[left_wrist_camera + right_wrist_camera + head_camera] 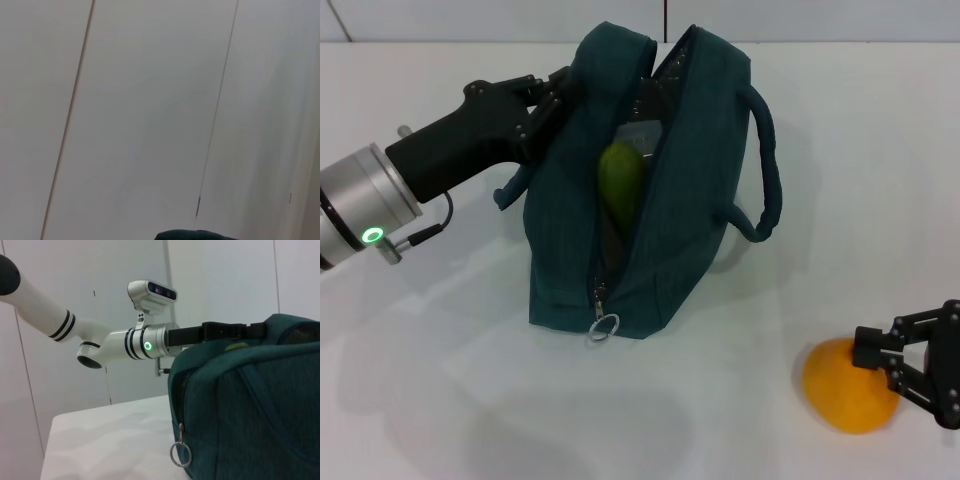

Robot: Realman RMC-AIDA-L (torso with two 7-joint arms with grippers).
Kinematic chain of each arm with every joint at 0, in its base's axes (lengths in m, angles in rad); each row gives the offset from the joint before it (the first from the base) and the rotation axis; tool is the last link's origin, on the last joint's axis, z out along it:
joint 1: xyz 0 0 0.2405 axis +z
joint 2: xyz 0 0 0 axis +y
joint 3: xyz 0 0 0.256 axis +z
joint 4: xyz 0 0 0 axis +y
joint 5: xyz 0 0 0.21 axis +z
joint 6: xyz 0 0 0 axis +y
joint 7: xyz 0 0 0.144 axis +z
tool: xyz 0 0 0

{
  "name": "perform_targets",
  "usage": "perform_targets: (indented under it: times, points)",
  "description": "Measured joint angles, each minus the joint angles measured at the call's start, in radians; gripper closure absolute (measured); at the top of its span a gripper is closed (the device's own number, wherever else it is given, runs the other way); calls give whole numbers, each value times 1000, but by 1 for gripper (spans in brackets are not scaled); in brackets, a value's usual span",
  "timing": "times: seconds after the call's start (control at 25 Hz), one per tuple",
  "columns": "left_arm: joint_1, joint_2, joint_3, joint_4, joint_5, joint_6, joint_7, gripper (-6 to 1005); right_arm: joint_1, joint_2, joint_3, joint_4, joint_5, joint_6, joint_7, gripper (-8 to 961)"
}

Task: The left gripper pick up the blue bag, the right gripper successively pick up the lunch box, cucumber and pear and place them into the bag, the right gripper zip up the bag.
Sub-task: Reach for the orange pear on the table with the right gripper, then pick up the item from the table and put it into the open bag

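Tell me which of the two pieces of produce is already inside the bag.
The green one, showing through the open zipper of the blue bag. The orange-yellow fruit sits on the table by the right hand.

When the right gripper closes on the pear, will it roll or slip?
The pear looks round and smooth, so it may roll if nudged. The right gripper is already nearly shut at its edge. A centred squeeze probably holds; an off-centre one could slip.

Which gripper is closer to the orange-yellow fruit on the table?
Right. The right gripper is at the fruit, fingers around its side. The left gripper is across the table, gripping the bag's top edge.
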Motion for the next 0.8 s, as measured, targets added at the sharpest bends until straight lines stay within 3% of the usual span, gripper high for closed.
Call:
perform_targets:
  times: [0.36, 0.56, 0.8]
  points:
    - [-1, -1, 7, 0, 0, 1, 0, 929, 0, 3, 1, 0, -5, -1, 1, 852]
    - [-1, -2, 8, 0, 0, 1, 0, 929, 0, 4, 6, 0, -3, -10, -2, 903]
    - [1, -2, 8, 0, -8, 2, 18, 931, -8, 9, 127, -5, 4, -105, -21, 914]
